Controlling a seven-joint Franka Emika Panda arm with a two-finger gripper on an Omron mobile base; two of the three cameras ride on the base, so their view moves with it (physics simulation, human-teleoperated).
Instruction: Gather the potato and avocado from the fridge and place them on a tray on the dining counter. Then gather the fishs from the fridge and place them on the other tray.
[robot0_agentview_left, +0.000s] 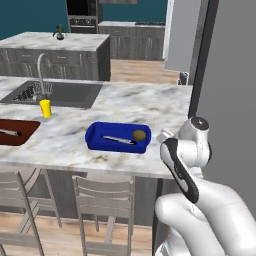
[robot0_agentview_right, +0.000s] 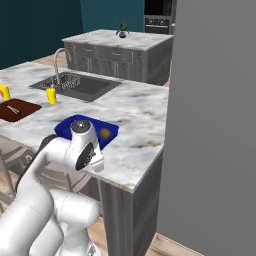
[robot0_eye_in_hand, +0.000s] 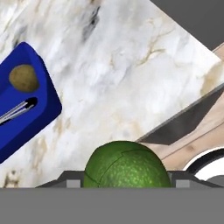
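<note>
Avocado (robot0_eye_in_hand: 127, 165) sits at the bottom of the hand view, green and speckled, between the gripper (robot0_eye_in_hand: 127, 180) fingers; its lower half is cut off, and so are the fingertips, of which little more than grey stubs show at either side. The jaws stand wide and appear closed on the fruit, though actual contact is below the edge of the frame.

Beneath and ahead lies the dining counter (robot0_eye_in_hand: 122, 65), its marbled top ending in a dark edge at the right of the hand view, with wood floor beyond. The blue tray (robot0_eye_in_hand: 41, 111) is cropped at the left of that view; it holds the brown potato (robot0_eye_in_hand: 24, 78) and a thin grey object with a dark tip, (robot0_eye_in_hand: 17, 111), too small to identify.

In the left base view the tray (robot0_agentview_left: 95, 137) rests near the counter's front edge, the potato (robot0_agentview_left: 139, 135) at its right end, and the arm's white wrist rises just to its right, hiding the avocado. The dark reddish-brown tray (robot0_agentview_left: 22, 131) is cut off at the left edge, with a thin pale thing in it. A yellow cup (robot0_agentview_left: 45, 108) stands by the sink (robot0_agentview_left: 75, 95). In the right base view the arm covers the middle of the blue tray (robot0_agentview_right: 112, 131), and a flat grey panel fills the right side.
</note>
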